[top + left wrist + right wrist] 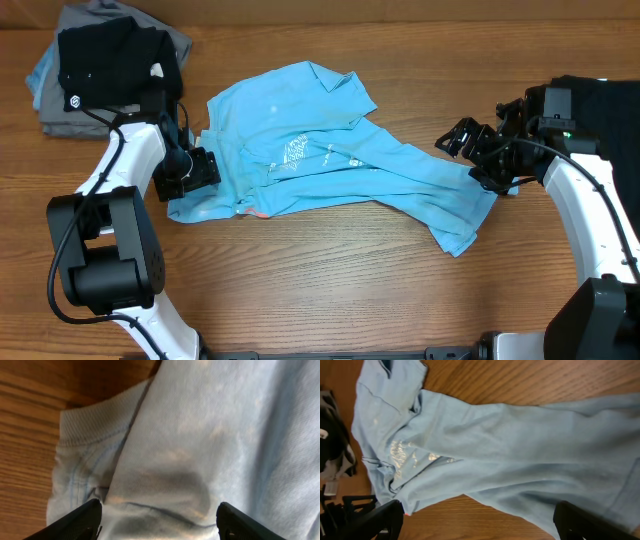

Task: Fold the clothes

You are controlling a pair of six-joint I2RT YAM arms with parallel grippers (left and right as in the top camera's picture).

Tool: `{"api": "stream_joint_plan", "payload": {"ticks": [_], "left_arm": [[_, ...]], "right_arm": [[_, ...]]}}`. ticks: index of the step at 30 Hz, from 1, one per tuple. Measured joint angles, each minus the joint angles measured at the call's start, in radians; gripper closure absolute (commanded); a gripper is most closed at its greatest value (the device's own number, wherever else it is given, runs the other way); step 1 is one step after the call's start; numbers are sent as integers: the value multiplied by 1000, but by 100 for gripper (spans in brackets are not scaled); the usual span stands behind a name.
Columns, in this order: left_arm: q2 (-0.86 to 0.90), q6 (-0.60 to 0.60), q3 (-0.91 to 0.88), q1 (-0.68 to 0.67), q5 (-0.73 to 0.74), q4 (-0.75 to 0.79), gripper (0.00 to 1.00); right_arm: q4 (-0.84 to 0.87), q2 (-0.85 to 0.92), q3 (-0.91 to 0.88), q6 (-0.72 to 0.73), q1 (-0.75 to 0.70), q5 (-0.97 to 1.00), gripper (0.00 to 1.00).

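The light blue T-shirt [330, 165] lies rumpled and twisted across the middle of the table [330, 300], with no clean fold in it, so by my reckoning nearly all the work lies ahead. At its left edge the left pincer [200, 170] sits with jaws apart over the fabric, and by the right end the right pincer [462, 142] hovers wide open, gripping nothing

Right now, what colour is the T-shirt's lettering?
White lettering on the light blue T-shirt; clearest overhead.
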Motion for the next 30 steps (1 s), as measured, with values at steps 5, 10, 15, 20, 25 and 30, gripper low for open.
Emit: {"api": "stream_joint_plan", "payload": {"ticks": [5,10,15,20,25,30], "left_arm": [[0,15,0,0,-7,-3,44],[0,36,0,0,-10,18,65],[0,43,3,0,-11,63,47],[0,60,63,0,-13,65,31],[0,68,146,0,-14,73,20],[2,77,152,0,-13,76,0]], "right_arm": [[-33,0,0,-2,0,19,10],[-45,0,0,-4,0,26,12],[-44,0,0,-4,0,34,1],[-47,0,0,-4,0,64,0],[-48,0,0,-4,0,78,0],[-50,0,0,-4,0,175,0]]}}
